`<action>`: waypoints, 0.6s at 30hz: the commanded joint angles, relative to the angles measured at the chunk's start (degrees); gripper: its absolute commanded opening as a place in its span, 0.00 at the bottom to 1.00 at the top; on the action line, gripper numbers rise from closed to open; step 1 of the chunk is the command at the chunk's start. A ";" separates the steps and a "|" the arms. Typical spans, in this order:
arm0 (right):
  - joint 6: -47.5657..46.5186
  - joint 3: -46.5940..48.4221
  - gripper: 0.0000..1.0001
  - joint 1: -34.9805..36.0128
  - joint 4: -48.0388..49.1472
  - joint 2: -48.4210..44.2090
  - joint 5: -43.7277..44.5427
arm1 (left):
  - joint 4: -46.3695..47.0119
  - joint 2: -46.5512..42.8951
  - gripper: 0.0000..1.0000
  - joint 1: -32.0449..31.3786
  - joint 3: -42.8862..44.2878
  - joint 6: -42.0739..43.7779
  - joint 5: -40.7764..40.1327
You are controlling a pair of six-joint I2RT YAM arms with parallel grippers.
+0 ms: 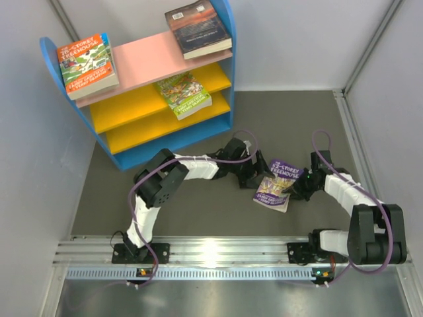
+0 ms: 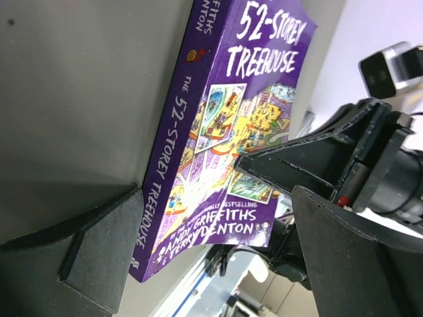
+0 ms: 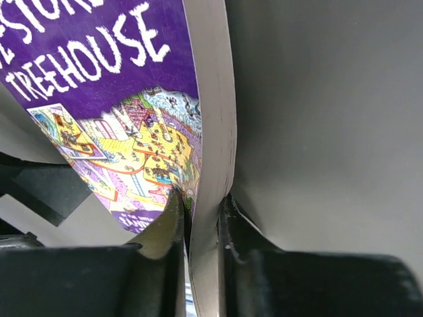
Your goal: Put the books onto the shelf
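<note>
A purple "52-Storey Treehouse" book lies on the dark mat between my two arms. My right gripper is shut on its page edge, one finger on the cover and one underneath. My left gripper stands open on the spine side, its wide-apart fingers flanking the book's lower end without touching it. The shelf stands at the back left, with blue sides, a pink top and yellow lower boards. Three books lie on it: an orange-green one, a dark one and a green one.
Grey walls close in the mat on the left, the back and the right. A metal rail with both arm bases runs along the near edge. The right gripper's black body fills the right of the left wrist view.
</note>
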 commanded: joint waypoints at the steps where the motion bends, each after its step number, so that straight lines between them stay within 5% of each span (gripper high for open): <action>1: 2.50 -0.58 0.00 1.62 9.88 1.59 -1.98 | 16.15 -0.33 0.98 -4.71 -5.01 -8.27 7.31; 8: 3.81 8.39 0.00 1.97 -1.37 -7.12 -6.11 | 10.89 -12.98 0.98 -3.30 -13.45 -5.47 1.00; 18: 12.60 17.10 0.00 4.96 -2.27 -8.17 -15.69 | 12.73 -27.23 0.97 -2.77 -22.43 -9.16 -7.18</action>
